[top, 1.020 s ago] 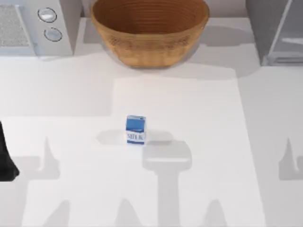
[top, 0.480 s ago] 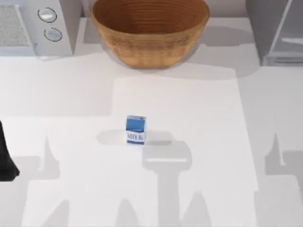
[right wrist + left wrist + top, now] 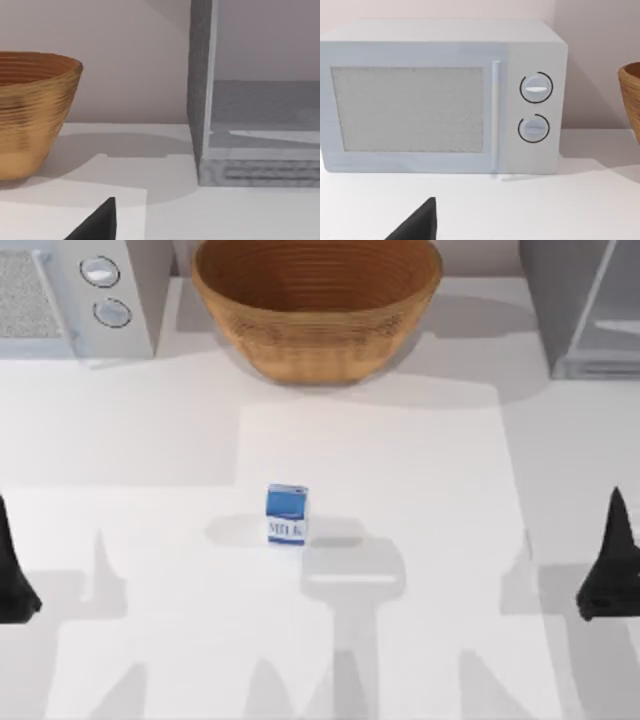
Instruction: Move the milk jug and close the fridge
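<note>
The right gripper [image 3: 608,575] has just been brought in right of the untouched milk jug [image 3: 287,514], finger state can't be told.

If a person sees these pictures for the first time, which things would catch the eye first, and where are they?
Probably the big woven basket, brown against the white table, at the middle of the far edge. Next the small blue and white milk jug, standing upright and alone near the table's centre. The microwave fills the far left corner and the grey fridge the far right, while the left gripper and right gripper sit at the side edges.
</note>
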Robot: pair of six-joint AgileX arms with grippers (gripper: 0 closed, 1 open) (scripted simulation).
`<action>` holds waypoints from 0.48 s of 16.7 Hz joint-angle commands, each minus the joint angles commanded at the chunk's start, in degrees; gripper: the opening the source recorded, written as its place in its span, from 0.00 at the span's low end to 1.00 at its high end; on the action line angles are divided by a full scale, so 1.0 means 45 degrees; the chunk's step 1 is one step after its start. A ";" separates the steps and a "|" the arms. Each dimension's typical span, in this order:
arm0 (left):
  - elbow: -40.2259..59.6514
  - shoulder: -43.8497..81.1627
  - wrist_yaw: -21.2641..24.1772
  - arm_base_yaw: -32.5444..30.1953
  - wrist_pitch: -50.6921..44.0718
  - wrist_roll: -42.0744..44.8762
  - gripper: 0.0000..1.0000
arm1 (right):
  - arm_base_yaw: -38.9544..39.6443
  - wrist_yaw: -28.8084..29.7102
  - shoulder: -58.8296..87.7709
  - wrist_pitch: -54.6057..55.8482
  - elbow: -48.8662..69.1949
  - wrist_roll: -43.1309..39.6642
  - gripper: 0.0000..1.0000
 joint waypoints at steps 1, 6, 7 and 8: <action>0.0000 0.0000 0.0000 0.0000 0.0000 0.0000 1.00 | 0.0549 0.0543 0.0444 0.0441 0.0025 0.0006 1.00; 0.0000 0.0000 0.0000 0.0000 0.0000 0.0000 1.00 | 0.1671 0.1624 0.1367 0.1379 0.0086 0.0018 1.00; 0.0000 0.0000 0.0000 0.0000 0.0000 0.0000 1.00 | 0.1671 0.1624 0.1367 0.1379 0.0086 0.0018 1.00; 0.0000 0.0000 0.0000 0.0000 0.0000 0.0000 1.00 | 0.1671 0.1624 0.1367 0.1379 0.0086 0.0018 1.00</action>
